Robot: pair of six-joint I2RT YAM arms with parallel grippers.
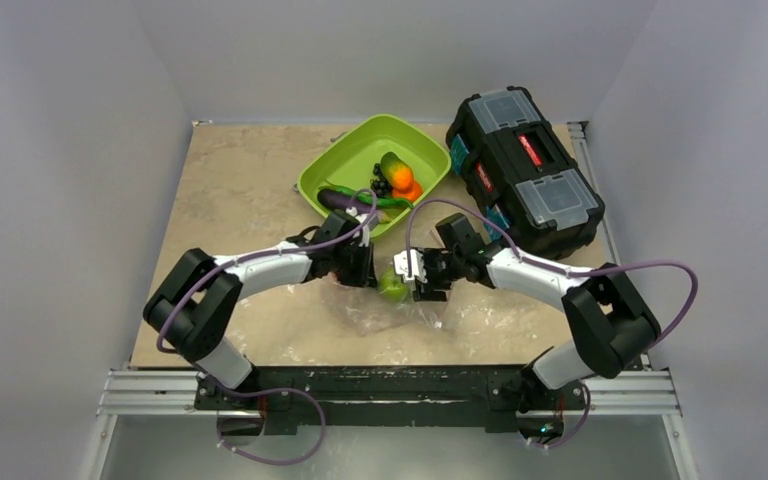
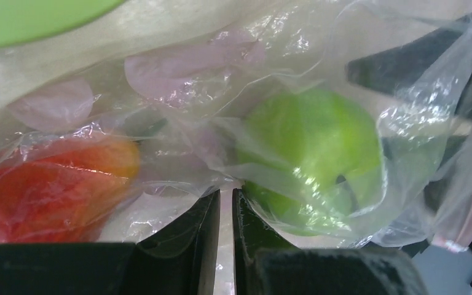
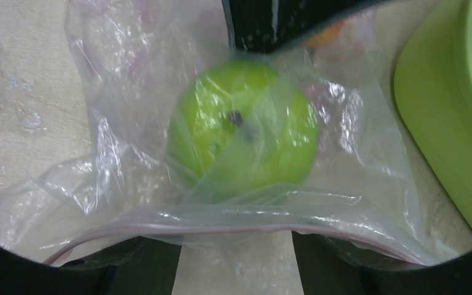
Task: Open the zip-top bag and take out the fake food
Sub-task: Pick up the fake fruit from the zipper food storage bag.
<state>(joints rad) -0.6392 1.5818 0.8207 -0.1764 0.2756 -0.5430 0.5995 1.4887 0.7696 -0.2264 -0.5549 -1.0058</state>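
The clear zip-top bag [image 1: 430, 318] lies crumpled on the table between my two grippers. A green apple [image 1: 393, 286] sits inside it, also seen in the left wrist view [image 2: 310, 147] and the right wrist view [image 3: 243, 132]. A red strawberry [image 2: 43, 193] is in the bag too. My left gripper [image 1: 360, 268] is almost closed, with no bag film pinched between its fingers [image 2: 206, 230]. My right gripper [image 1: 412, 275] is open, its fingers [image 3: 141, 270] spread wide, and the pink zip strip [image 3: 221, 229] runs across them. Eggplant [image 1: 345, 198], orange [image 1: 405, 186], grapes and a green pod lie in the tray.
The lime-green tray [image 1: 322, 172] stands at the back centre, close behind the left gripper; its rim shows in the right wrist view [image 3: 436, 123]. A black toolbox [image 1: 525, 170] stands at the back right. Grey walls surround the table.
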